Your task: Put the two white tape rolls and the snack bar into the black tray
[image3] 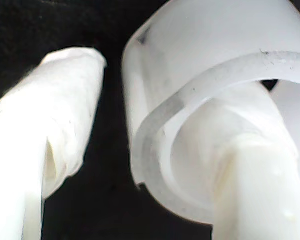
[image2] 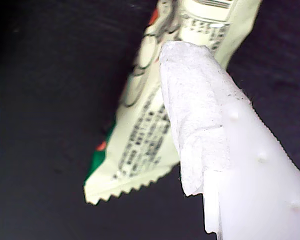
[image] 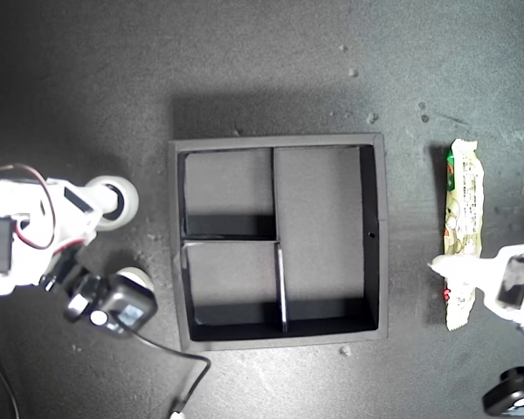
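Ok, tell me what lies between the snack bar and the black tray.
Nothing: in the exterior view, only bare dark tabletop separates the snack bar from the black tray.

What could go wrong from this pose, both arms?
1. My second gripper has one finger through the tape roll hole and the other outside, not yet closed; a thin-wall pinch could let the ring swing or slip.
2. My first gripper sits near the snack bar end; gripped there, the bar may droop and catch the black tray rim.
3. The other tape roll lies close under the second arm and could get nudged.
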Tool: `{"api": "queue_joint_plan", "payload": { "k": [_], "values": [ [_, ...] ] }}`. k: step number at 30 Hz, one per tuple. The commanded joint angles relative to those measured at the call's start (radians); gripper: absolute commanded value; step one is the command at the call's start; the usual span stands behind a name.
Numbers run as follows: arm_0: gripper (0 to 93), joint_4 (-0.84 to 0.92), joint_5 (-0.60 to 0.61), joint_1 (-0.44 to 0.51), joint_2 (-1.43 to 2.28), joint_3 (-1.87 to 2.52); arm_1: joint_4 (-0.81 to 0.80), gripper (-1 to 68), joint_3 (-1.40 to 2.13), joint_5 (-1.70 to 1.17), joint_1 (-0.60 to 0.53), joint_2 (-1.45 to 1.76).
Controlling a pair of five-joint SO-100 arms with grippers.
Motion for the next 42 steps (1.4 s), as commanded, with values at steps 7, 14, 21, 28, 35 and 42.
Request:
{"api": "queue_joint_plan", "payload": {
  "k": [7, 14, 21, 28, 35, 42],
  "values": [
    [1.7, -0.037, 0.0, -0.049, -0.012, 0.014, -0.002, 21.8, 0.034, -0.126, 0.037, -0.041],
    [0.2, 0.048, 0.026, -0.051, 0.115, -0.025, -0.083, 21.9, 0.193, -0.114, 0.077, -0.041],
    [0.2, 0.198, 0.051, -0.051, 0.25, -0.106, -0.222, 21.6, 0.307, -0.114, 0.103, -0.041],
    [0.2, 0.299, 0.072, -0.028, 0.299, -0.244, -0.359, 16.3, 0.405, -0.126, 0.14, -0.041],
    [0.2, 0.423, 0.126, 0.015, 0.146, -0.606, -0.339, 5.4, 0.383, -0.132, 0.138, -0.041],
    [0.2, 0.615, 0.21, -0.041, -0.201, -1.02, 0.054, 3.2, -0.008, -0.198, 0.083, -0.041]
  ]
}}
